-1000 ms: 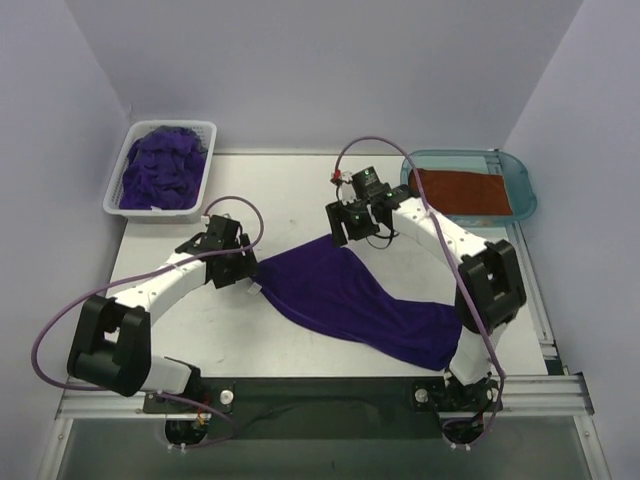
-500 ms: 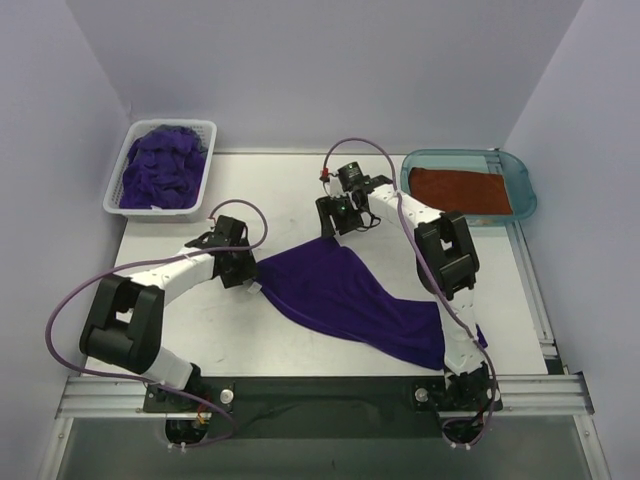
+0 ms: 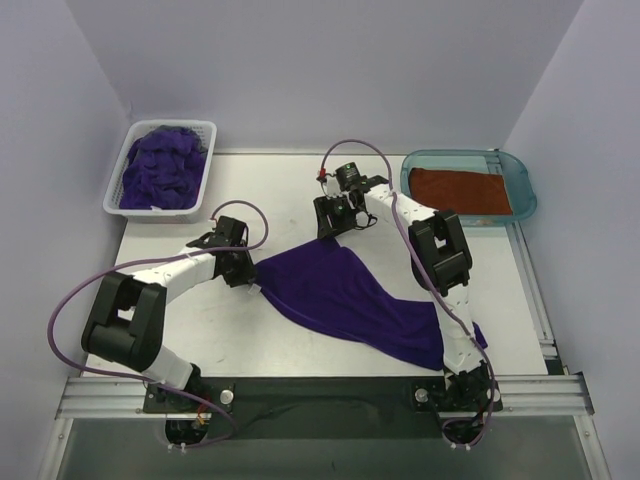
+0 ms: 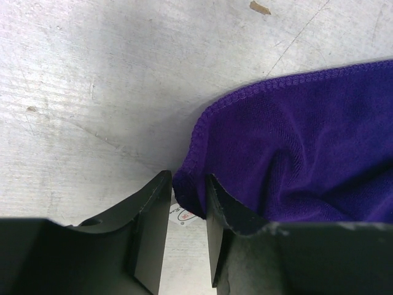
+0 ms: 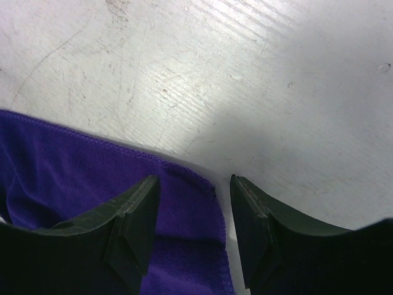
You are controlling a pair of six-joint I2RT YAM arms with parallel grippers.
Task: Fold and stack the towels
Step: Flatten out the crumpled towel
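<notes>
Bare table (image 3: 282, 187) between basket (image 3: 150, 213) and tray (image 3: 523, 190) (both at far corners); purple towel (image 3: 345, 300) covers centre.

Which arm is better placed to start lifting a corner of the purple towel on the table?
Left. The left gripper is closing on a hemmed corner of the deep purple terry-cloth towel; the right gripper only straddles the far corner, jaws wider apart.

place: robot lab cell | cues: plain walls (image 3: 300, 70), scuffed white table (image 3: 285, 190), aluminium rail (image 3: 110, 401)
</notes>
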